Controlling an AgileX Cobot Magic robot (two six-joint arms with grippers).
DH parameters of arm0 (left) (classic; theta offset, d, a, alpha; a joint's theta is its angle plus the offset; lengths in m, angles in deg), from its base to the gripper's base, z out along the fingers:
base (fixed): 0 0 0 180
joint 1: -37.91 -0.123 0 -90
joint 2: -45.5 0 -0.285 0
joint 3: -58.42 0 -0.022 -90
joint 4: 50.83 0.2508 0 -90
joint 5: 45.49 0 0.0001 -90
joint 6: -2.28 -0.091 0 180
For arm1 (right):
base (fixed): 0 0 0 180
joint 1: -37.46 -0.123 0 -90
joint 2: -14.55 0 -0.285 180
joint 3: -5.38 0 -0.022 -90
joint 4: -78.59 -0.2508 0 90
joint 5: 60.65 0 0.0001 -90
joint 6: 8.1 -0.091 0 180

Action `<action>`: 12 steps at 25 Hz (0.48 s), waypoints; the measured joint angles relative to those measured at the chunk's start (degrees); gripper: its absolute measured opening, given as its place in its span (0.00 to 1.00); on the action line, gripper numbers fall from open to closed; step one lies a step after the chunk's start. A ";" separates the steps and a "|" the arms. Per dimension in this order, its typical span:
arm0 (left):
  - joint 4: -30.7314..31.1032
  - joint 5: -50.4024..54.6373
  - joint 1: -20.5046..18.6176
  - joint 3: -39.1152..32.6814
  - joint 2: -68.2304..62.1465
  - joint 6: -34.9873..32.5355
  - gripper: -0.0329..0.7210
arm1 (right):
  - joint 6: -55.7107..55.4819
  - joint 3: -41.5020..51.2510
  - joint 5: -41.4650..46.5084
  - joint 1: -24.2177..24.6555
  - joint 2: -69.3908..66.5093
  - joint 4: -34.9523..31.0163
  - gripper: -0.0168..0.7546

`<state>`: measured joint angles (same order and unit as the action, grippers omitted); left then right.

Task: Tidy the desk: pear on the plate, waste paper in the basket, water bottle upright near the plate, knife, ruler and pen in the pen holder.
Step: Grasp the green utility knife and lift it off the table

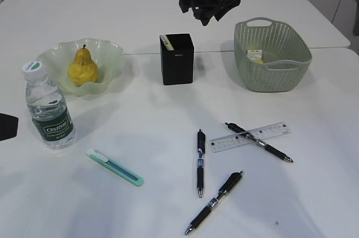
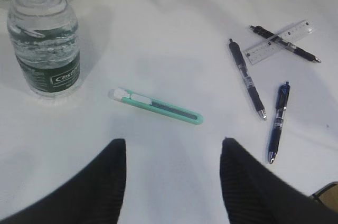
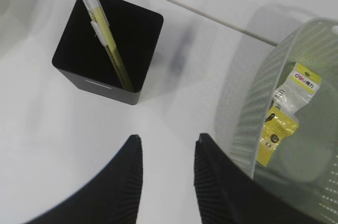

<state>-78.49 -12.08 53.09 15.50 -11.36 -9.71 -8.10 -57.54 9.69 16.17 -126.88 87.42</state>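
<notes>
Pear (image 1: 83, 67) sits in the plate (image 1: 111, 50) at the left of the exterior view, and the water bottle (image 1: 49, 107) stands upright just below the plate, near the left edge. At upper centre the pen holder (image 1: 177, 59) holds a yellow-green knife (image 3: 108, 41) leaning against one inner wall, its white end up at the rim. To the right, the basket (image 1: 273, 56) has the waste paper (image 3: 288, 109) lying inside it, white and yellow scraps with black print. On the desk (image 1: 151, 131), a teal knife (image 1: 115, 167) lies flat at lower left. Three black pens lie at lower centre and right: one pen (image 1: 200, 162) nearly vertical, a second pen (image 1: 215, 202) slanted below it, a third pen (image 1: 258, 142) lying across the ruler (image 1: 250, 137).

Left gripper (image 2: 171, 147) hovers above the desk at the bottom of the left wrist view, jaws spread wide with nothing between them, the teal knife just above the gap. Right gripper (image 3: 168, 145) hangs over the bare strip between pen holder and basket, jaws parted and holding nothing; in the exterior view it appears at the top centre as a dark shape
</notes>
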 joint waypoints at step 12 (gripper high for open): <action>-6.21 -2.97 0.00 0.00 0.00 0.00 0.58 | 2.41 0.00 1.57 0.00 8.43 -0.67 0.39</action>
<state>-84.70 -15.04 53.09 15.50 -11.36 -9.71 -5.69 -57.54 11.26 16.17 -118.45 86.75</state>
